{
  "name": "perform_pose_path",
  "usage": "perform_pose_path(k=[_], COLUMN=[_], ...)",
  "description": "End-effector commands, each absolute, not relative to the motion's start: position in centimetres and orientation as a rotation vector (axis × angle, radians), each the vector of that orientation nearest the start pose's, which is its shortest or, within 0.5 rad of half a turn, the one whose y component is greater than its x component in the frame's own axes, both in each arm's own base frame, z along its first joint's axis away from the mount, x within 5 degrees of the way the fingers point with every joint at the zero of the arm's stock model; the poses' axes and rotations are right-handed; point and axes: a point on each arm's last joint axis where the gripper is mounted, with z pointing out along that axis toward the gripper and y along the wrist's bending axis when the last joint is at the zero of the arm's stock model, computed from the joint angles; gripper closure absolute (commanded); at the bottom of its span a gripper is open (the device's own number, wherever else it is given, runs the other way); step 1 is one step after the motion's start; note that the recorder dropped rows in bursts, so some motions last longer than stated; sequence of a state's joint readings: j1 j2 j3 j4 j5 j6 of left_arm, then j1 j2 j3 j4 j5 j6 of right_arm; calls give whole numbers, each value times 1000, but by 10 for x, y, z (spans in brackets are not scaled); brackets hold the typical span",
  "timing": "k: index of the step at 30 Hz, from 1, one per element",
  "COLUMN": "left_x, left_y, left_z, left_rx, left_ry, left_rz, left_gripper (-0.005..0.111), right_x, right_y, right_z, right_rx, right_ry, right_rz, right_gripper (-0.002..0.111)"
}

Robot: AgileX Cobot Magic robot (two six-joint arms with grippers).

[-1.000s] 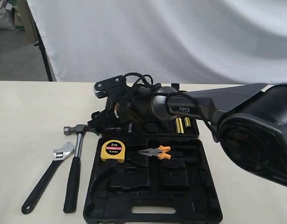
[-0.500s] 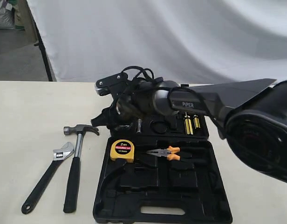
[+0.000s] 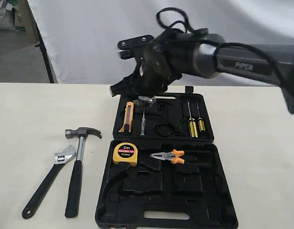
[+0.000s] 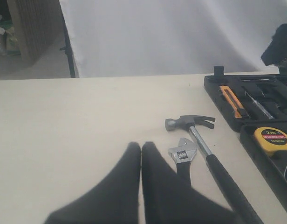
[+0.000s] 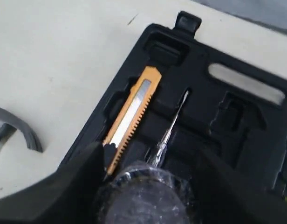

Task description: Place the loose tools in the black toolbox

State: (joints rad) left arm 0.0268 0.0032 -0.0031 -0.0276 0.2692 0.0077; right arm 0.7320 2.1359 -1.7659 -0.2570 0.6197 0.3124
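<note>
— Black-handled claw hammer (image 3: 75,181) and adjustable wrench (image 3: 47,182)?
— On the table (image 3: 32,109) beside the open toolbox (image 3: 223,210). Right gripper (image 5: 147,168) clamps the tape roll (image 5: 148,196) above it; left gripper (image 4: 141,154) is pinched closed, empty.

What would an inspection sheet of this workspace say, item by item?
Surface: cream table, no spills seen.
Job's things: hammer and wrench lie side by side, left of the open black toolbox; tape roll is in the right gripper.
Clutter: tape measure, pliers, utility knife and screwdrivers, all in the toolbox.
Grippers: left gripper shut, empty; right gripper shut on the tape roll, above the toolbox.
Cables: black cable loops over the right arm.
Surroundings: white cloth backdrop.
</note>
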Motion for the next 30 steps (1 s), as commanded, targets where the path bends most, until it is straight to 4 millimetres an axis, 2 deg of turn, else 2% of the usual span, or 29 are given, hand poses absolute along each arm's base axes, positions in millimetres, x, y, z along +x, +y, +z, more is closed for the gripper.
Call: perform_pose_path(k=[1, 4, 7, 9, 11, 14, 21, 23, 28, 30], left_x=[55, 55, 55, 55, 55, 55, 55, 55, 55, 55], left_y=[1, 1, 1, 1, 1, 1, 1, 1, 1, 1], left_z=[189, 189, 189, 189, 189, 189, 189, 189, 189, 189], left_rx=[-46, -46, -46, -46, -46, -46, -46, -46, -46, -46], left_ry=[1753, 1753, 1753, 1753, 1753, 1753, 1753, 1753, 1753, 1753], left_rz=[-5, -5, -5, -5, -5, -5, -5, -5, -5, -5], left_gripper=[106, 106, 106, 106, 106, 106, 106, 106, 106, 106], right_x=[385, 394, 411, 420, 424, 426, 428, 429, 428, 430], right_y=[274, 244, 211, 194, 187, 186, 199, 199, 203, 199], right_z=[213, 200, 186, 171, 150, 124, 110, 107, 105, 109], right_rx=[-688, -688, -446, -328, -277, -223, -98, -88, -75, -84], right_ry=[2502, 2490, 2396, 2351, 2390, 2450, 2521, 2543, 2559, 2541], right_rz=[553, 1040, 1504, 1646, 1655, 1640, 1529, 1472, 1433, 1427], right_gripper=[109, 109, 109, 109, 109, 109, 106, 96, 53, 40])
